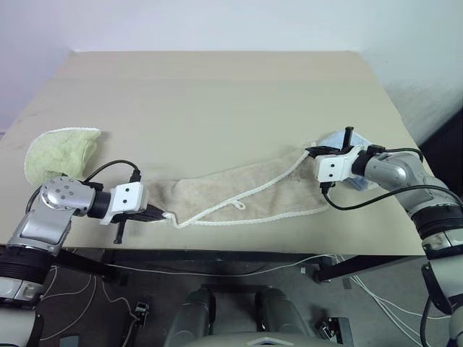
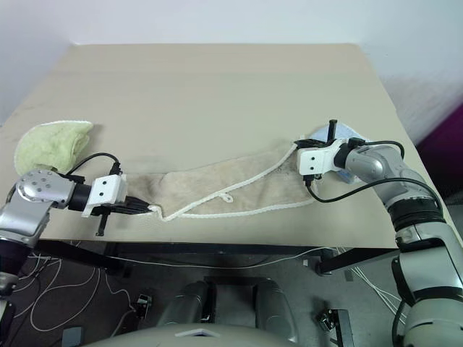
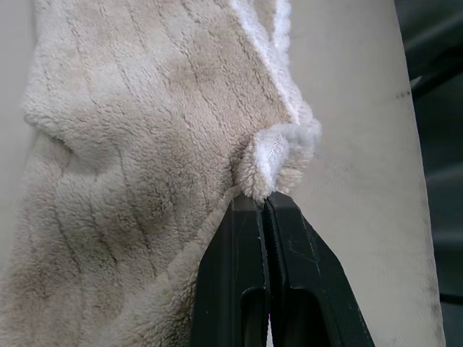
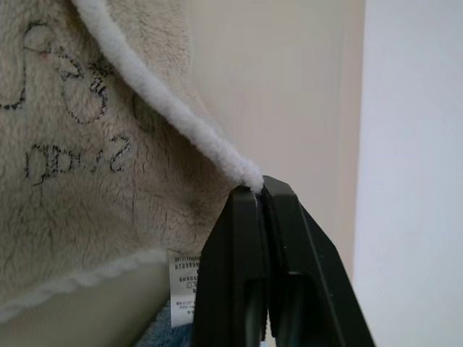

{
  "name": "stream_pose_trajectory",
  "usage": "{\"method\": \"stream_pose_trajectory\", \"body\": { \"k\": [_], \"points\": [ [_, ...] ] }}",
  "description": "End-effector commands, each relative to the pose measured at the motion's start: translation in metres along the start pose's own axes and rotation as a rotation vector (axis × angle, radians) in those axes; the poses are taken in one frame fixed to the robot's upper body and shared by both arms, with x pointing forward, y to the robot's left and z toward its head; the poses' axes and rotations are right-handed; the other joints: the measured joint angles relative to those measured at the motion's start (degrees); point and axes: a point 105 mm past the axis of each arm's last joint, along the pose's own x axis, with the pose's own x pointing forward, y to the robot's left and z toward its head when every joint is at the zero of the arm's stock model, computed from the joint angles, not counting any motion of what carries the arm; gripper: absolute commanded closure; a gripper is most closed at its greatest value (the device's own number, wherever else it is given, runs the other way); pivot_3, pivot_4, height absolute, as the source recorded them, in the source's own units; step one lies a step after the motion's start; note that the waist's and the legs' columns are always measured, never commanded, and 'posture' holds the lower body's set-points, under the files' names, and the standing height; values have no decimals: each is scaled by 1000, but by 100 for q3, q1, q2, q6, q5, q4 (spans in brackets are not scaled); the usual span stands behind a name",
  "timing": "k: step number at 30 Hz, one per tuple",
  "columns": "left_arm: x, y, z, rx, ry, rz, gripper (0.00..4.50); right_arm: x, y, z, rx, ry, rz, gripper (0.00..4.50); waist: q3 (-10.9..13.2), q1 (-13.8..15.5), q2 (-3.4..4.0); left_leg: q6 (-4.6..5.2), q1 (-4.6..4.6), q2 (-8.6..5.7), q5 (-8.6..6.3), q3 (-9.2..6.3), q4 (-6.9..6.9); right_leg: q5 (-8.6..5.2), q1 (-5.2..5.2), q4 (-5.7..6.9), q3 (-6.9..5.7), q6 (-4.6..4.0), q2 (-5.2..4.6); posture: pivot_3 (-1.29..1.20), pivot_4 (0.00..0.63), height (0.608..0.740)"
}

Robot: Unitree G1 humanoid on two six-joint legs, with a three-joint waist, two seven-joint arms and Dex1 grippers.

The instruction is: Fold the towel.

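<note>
The towel [image 1: 246, 191] lies stretched along the table's [image 1: 217, 94] near edge between both grippers. The left gripper [image 3: 266, 206] is clamped on its bunched left corner; the right gripper [image 4: 259, 189] is pinched shut on the white corded edge at its right end. Dark embroidered script and a small white care tag [image 4: 182, 271] show there, too small to read.

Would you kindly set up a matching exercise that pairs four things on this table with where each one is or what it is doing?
Things:
1. towel
2. green cloth
3. left gripper
4. blue cloth

Descriptions:
A. bunched near the table's left edge
B. behind the right gripper
C. stretched between both grippers
D. shut on the towel's left corner

Pairs: 1-C, 2-A, 3-D, 4-B
</note>
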Motion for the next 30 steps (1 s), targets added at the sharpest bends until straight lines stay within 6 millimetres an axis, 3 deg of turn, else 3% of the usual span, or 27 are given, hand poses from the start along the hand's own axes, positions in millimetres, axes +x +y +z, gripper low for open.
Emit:
{"method": "stream_pose_trajectory", "body": {
  "k": [1,3,7,12,15,19,23,26,30],
  "points": [
    [-19,29,20,-16,-103,165,4500,-9,-22,0,-40,7,-68,4463,0,1,1,0,0,-1,0,0,0,0,0,0,0,0,0,0,150,740],
    [-28,45,28,-46,-161,253,4500,-13,-29,-2,-30,14,-93,4463,0,6,0,0,-1,-1,0,0,3,0,-1,4,0,0,0,0,150,740],
    [-76,119,61,-165,-403,671,4500,-25,-66,-10,61,43,-217,4463,4,26,-5,0,-5,-4,0,-6,16,0,0,9,-6,0,-1,0,150,740],
    [-102,175,83,-270,-530,941,4500,-29,-101,-22,180,79,-323,4463,3,-21,-4,0,-7,-5,1,-2,23,0,-2,9,-5,2,-2,0,150,740],
    [-102,195,101,-240,-556,993,4500,-30,-122,-27,196,96,-370,4463,3,-41,-4,-1,-7,-5,2,-2,24,0,-3,13,-5,2,-1,0,150,740],
    [-106,207,120,-187,-578,1014,4500,-38,-151,-22,203,70,-435,4463,3,-77,-4,-24,-20,-7,15,1,20,0,-19,12,-4,2,-3,0,150,740],
    [-122,208,118,-152,-561,1041,4500,-54,-164,-13,242,-3,-450,4463,3,-146,-4,-26,-29,-7,16,3,13,0,-29,10,-2,2,-4,0,150,740],
    [-144,195,97,-183,-572,1047,4500,-70,-150,2,288,-88,-381,4463,3,-157,-4,-24,-29,-4,15,7,8,0,-36,10,5,2,-2,0,150,740],
    [-136,162,64,-179,-481,903,4500,-80,-114,31,388,-191,-240,4463,0,-161,1,-15,-28,0,9,8,4,0,-38,11,9,2,-4,0,150,740]
  ]
}}
